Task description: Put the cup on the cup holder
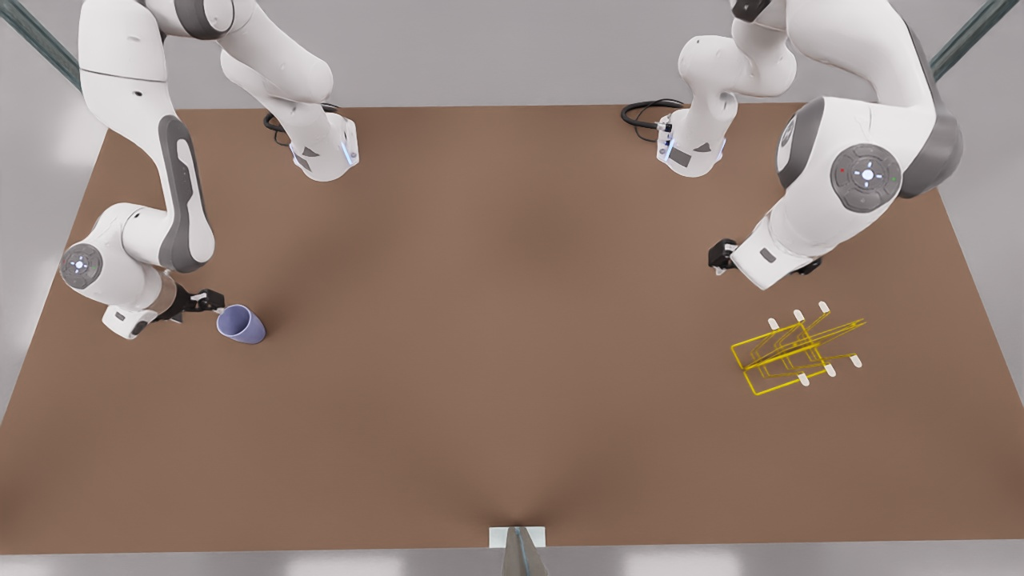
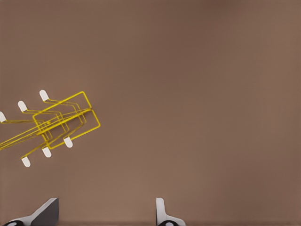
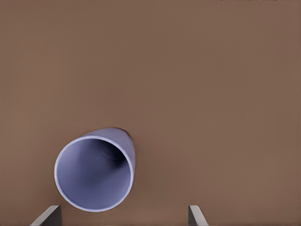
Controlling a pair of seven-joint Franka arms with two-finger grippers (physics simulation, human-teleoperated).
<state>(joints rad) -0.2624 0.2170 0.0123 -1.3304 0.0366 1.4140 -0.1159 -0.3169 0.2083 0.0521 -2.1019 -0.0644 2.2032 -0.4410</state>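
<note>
- On the brown table, near the front view's left, the cup stands upright with its open mouth facing up.
- My right claw is just beside the cup's rim. From the right wrist view I look straight into the cup.
- My right claw is wide open. One fingertip is on one side and the other is well apart from it. The cup's mouth sits just in front of the gap, closer to one finger. I hold nothing, and I cannot tell if that finger touches the rim.
- Far over at the front view's right stands the cup holder. It is a yellow wire rack with white tips on its slanted prongs. It is well apart from the cup.
- My left claw hangs above the table, near the cup holder but not touching it. This arm waits.
- From the left wrist view, my left claw is open too, with its two fingertips far apart and bare table between them. The cup holder sits off to one side of it. This claw holds nothing.
</note>
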